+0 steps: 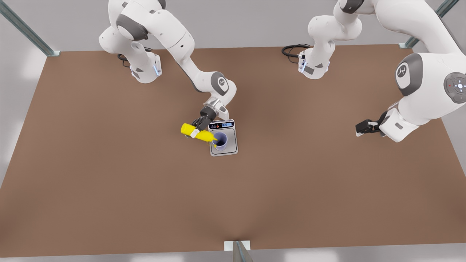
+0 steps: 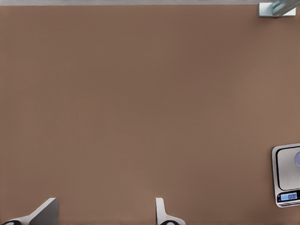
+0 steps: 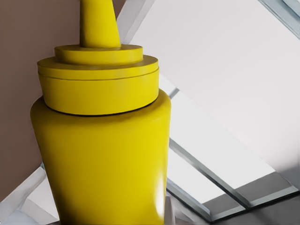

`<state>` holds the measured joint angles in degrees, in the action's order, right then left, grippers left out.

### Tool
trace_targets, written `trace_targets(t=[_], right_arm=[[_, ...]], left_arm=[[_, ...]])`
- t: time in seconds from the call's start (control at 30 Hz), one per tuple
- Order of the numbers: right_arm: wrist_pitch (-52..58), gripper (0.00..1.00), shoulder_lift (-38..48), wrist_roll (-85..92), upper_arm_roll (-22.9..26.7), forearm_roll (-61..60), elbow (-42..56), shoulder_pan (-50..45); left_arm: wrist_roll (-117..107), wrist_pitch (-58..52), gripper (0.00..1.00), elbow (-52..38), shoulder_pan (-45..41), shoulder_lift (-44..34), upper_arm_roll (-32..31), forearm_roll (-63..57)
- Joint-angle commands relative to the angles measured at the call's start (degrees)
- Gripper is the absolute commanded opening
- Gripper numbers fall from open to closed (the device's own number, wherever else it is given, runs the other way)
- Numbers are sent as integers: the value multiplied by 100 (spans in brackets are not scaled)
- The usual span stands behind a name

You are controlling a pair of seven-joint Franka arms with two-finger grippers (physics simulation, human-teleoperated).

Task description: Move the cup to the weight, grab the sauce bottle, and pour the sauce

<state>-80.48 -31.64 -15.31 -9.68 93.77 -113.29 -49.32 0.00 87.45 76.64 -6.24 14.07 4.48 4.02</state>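
Right hand (image 1: 196,128): pinching the sauce bottle (image 1: 197,133) across its mid-body, near the middle of the desk (image 1: 109,189), just beside the weight.
Left hand (image 1: 361,128): waits above the desk's edge at the front view's right, well apart from the work; fingers (image 2: 160,212) spread, nothing between them.
Sauce bottle: held tilted close to level, nozzle tip over the cup's mouth. In the right wrist view, body (image 3: 101,159), stepped cap and nozzle are all one bright yellow.
Cup (image 1: 220,141): upright on the plate of the weight (image 1: 223,137), toward the plate's side nearest the bottle.
Weight: flat on the desk near its middle; display strip lit (image 2: 288,196).
Step in hand: judged to be the pour; cup placement looks done.
Handling, bottle: probably light with soft, squeezable walls and a smooth skin. A mid-body grip suits it; excess pressure would likely force sauce out.
Handling, cup: likely light and easily tipped; nozzle should stay off its rim.
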Motion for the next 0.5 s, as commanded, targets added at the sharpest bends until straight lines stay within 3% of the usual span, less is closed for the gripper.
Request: trace_targets(t=[0.0, 0.27, 0.47], right_arm=[[-11, 51, 26, 1, 1, 10, 0, 27], [-1575, 51, 589, 133, -8, -368, 193, 968], [-2912, 51, 835, 537, -8, -2055, 421, 2005]], left_arm=[[9, -9, 100, 0, 0, -9, 9, 2], [-26, -17, 100, -114, 0, -53, 61, -24], [9, 202, 100, -255, 79, 149, 176, -15]])
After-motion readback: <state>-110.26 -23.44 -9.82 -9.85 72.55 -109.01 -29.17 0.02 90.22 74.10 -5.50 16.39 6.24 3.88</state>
